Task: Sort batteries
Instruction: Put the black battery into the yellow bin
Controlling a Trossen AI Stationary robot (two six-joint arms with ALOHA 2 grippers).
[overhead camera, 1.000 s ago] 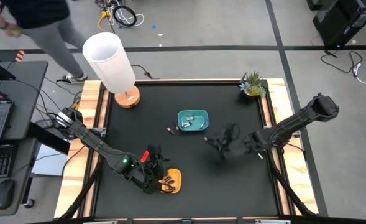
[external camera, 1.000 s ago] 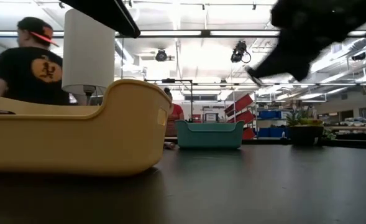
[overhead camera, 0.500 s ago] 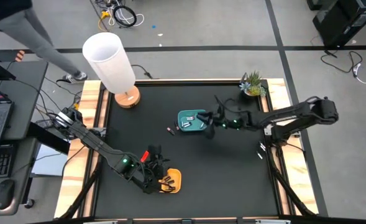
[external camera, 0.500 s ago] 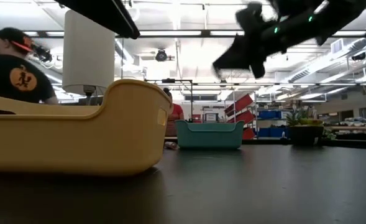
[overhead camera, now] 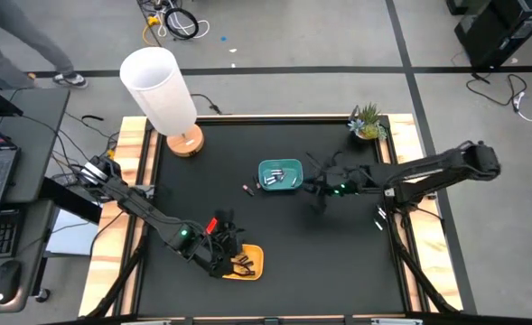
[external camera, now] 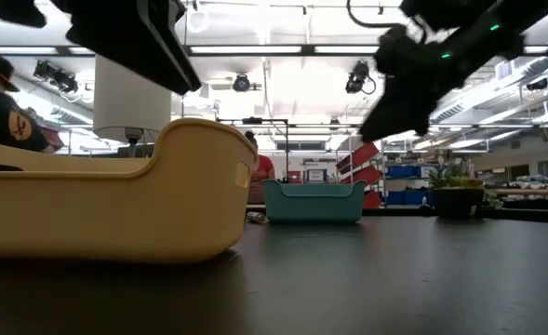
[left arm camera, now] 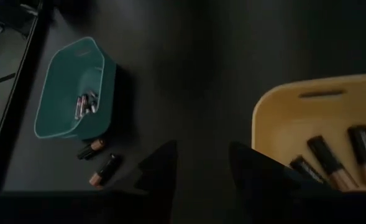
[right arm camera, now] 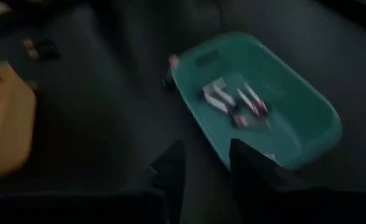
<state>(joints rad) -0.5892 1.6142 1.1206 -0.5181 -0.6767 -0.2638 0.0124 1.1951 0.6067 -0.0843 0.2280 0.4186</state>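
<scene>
Right tool (right arm camera: 204, 163): fingers parted, empty, beside the teal tray (overhead camera: 280, 175).
Left tool (left arm camera: 201, 168): fingers apart, empty, above the yellow tray (overhead camera: 248, 262).
Batteries (left arm camera: 332, 163): in both trays.

Grey floor (overhead camera: 275, 36), white lamp (overhead camera: 160, 88), ceiling lights (external camera: 283, 48)

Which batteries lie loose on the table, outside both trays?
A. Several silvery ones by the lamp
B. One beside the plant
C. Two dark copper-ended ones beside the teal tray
C: two copper-ended batteries lie on the table just outside the teal tray.
</scene>
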